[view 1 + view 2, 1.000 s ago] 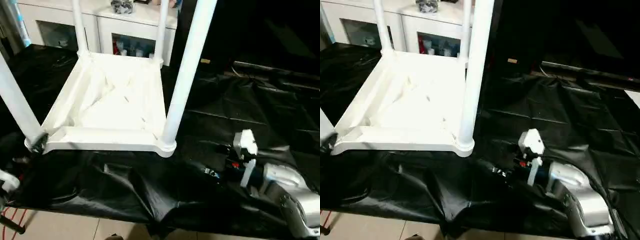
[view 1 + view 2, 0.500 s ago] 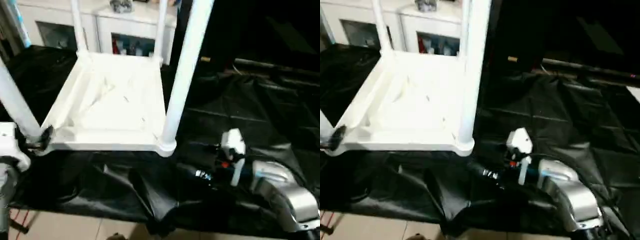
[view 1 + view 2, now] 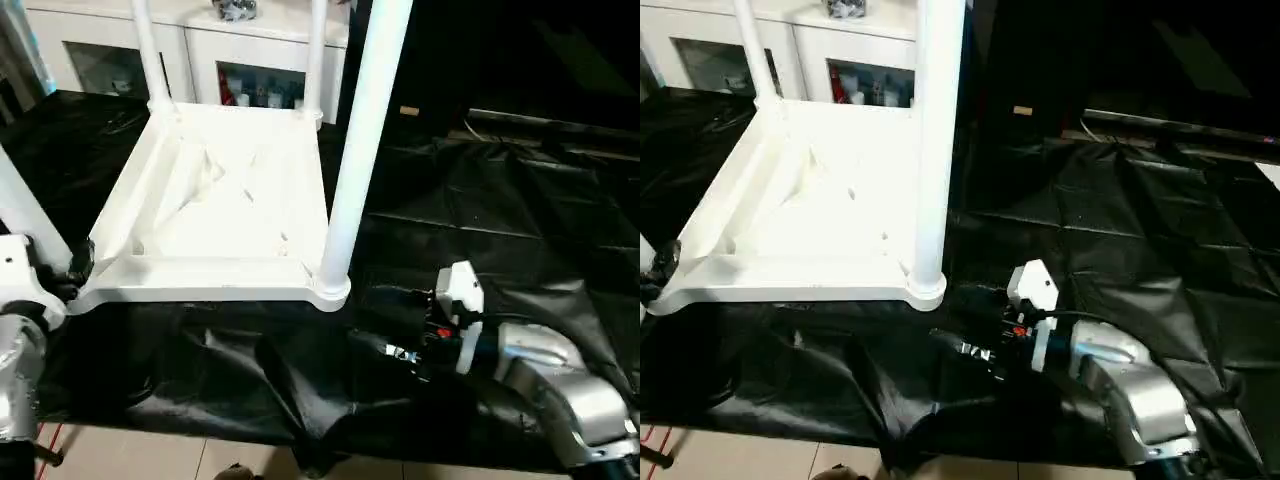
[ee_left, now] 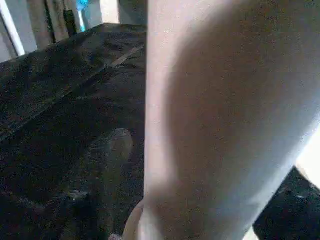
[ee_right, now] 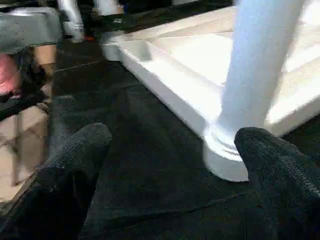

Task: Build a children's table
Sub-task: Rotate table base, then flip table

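Nearest, the right gripper (image 3: 975,352) is being held low over the black cloth (image 3: 500,230) with its jaws spread wide and empty, aimed at the near right leg (image 3: 358,150) — likely readying a grasp. At the near left corner, the left gripper (image 3: 78,268) is being pressed beside the near left leg (image 3: 25,215); its jaws are open, but whether they are moving cannot be told. Farther, the children's table (image 3: 230,200) is lying upside down, so four legs are standing seated in sockets — two near, two far.

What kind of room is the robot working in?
Probably an indoor room set up as a workshop. A white cabinet with glass doors stands at the back, a black sheet covers the work surface, and the floor looks tiled.
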Tool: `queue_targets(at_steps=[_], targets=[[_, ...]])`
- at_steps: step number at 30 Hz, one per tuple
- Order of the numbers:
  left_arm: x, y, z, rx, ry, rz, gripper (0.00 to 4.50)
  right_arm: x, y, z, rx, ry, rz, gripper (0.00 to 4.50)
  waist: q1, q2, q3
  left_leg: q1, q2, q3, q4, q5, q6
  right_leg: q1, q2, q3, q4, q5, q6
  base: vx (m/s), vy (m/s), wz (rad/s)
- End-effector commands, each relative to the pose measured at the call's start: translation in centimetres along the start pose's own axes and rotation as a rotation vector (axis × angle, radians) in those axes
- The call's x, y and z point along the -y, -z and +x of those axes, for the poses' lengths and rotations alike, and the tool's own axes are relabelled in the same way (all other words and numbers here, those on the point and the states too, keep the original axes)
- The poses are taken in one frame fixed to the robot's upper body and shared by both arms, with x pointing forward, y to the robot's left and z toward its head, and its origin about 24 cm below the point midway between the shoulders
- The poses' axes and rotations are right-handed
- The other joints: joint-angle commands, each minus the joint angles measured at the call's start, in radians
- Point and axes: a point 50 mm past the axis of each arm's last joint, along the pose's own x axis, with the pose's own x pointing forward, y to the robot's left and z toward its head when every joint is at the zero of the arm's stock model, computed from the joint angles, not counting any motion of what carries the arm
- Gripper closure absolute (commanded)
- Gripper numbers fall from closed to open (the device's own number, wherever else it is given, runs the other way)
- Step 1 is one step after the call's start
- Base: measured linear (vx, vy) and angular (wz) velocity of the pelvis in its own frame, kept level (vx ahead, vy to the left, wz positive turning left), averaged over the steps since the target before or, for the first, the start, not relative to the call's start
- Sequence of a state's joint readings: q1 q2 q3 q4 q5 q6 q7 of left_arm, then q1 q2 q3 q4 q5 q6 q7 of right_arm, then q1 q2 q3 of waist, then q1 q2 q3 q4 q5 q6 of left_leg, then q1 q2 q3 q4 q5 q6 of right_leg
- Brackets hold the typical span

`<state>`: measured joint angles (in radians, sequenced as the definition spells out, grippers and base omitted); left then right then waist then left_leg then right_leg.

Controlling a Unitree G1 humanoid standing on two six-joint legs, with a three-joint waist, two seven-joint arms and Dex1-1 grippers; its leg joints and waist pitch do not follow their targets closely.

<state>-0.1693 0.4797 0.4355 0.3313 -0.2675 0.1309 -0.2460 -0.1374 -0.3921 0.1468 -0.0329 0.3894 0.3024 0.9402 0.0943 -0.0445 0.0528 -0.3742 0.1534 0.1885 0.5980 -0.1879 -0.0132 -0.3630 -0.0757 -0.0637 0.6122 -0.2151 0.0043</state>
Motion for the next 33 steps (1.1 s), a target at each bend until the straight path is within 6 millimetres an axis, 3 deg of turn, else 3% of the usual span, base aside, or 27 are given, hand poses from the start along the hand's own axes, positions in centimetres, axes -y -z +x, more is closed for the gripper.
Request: queue_targets(at_steps=[1,6,10,15,18,19,21,22,28,29,33], targets=[[0.2,0.0,0.2,0.011,-0.018,-0.004,1.54,1.6,-0.6,0.1,0.004,0.132,-0.057,0.0,0.0,0.024,-0.047,0.031,0.089,-0.053,-0.101,-0.408,-0.091,0.004,-0.092,0.059,-0.077,-0.212,-0.191,0.0,0.0,0.0],[0.4,0.2,0.1,0.011,-0.016,-0.009,1.85,2.4,-0.7,0.8,0.026,0.217,-0.062,0.0,-0.002,0.023,-0.047,0.033,0.09,-0.052,-0.102,-0.411,-0.1,0.0,-0.091,0.059,-0.078,-0.226,-0.179,0.0,0.0,0.0],[0.9,0.3,0.2,0.018,0.003,-0.012,2.26,2.7,-0.6,3.0,0.048,0.255,-0.046,0.0,-0.008,0.027,-0.049,0.03,0.088,-0.052,-0.103,-0.404,-0.104,0.0,-0.09,0.058,-0.074,-0.206,-0.183,0.0,0.0,0.0],[1.2,0.4,0.2,0.014,0.015,-0.009,2.38,3.6,-1.2,5.7,0.086,0.29,-0.032,0.0,-0.009,0.033,-0.051,0.034,0.088,-0.048,-0.104,-0.404,-0.118,-0.004,-0.088,0.058,-0.069,-0.18,-0.193,0.0,0.0,0.0],[1.4,0.4,0.3,0.015,0.021,-0.005,2.39,4.0,-1.4,6.7,0.091,0.297,-0.041,0.37,-0.007,0.03,-0.051,0.034,0.088,-0.046,-0.103,-0.401,-0.118,-0.004,-0.09,0.06,-0.068,-0.177,-0.195,0.0,0.0,0.0],[1.5,0.4,0.3,0.018,0.027,-0.002,2.39,4.1,-1.4,7.2,0.093,0.293,-0.041,0.4,-0.005,0.033,-0.05,0.036,0.09,-0.045,-0.105,-0.397,-0.12,-0.006,-0.089,0.06,-0.069,-0.171,-0.191,0.0,0.0,0.0],[1.6,0.4,0.2,0.022,0.033,0.0,2.39,4.2,-1.3,7.4,0.091,0.28,-0.039,0.63,-0.005,0.034,-0.05,0.035,0.09,-0.044,-0.106,-0.391,-0.121,-0.004,-0.086,0.059,-0.066,-0.149,-0.189,0.0,0.0,0.0],[1.6,0.3,0.2,0.024,0.036,0.0,2.39,4.2,-1.3,7.5,0.089,0.275,-0.039,0.74,-0.002,0.025,-0.051,0.034,0.091,-0.044,-0.106,-0.377,-0.114,-0.001,-0.089,0.059,-0.063,-0.146,-0.189,0.0,0.0,0.0],[2.1,0.7,-0.1,0.018,0.048,0.005,2.39,4.3,-1.1,7.8,0.095,0.257,-0.033,1.19,-0.001,0.026,-0.049,0.034,0.091,-0.042,-0.106,-0.394,-0.111,-0.002,-0.091,0.062,-0.071,-0.187,-0.182,0.0,0.0,0.0],[2.3,0.8,-0.2,0.018,0.052,0.006,2.39,4.4,-1.1,7.9,0.098,0.254,-0.032,1.22,-0.002,0.02,-0.05,0.034,0.091,-0.041,-0.106,-0.389,-0.108,-0.002,-0.091,0.062,-0.071,-0.185,-0.181,0.0,0.0,0.0],[2.8,0.8,-0.1,0.03,0.071,0.007,2.39,4.4,-1.2,8.0,0.115,0.235,-0.031,1.57,-0.001,0.023,-0.049,0.033,0.093,-0.042,-0.106,-0.387,-0.103,-0.003,-0.091,0.062,-0.072,-0.196,-0.178,0.0,0.0,0.0]])
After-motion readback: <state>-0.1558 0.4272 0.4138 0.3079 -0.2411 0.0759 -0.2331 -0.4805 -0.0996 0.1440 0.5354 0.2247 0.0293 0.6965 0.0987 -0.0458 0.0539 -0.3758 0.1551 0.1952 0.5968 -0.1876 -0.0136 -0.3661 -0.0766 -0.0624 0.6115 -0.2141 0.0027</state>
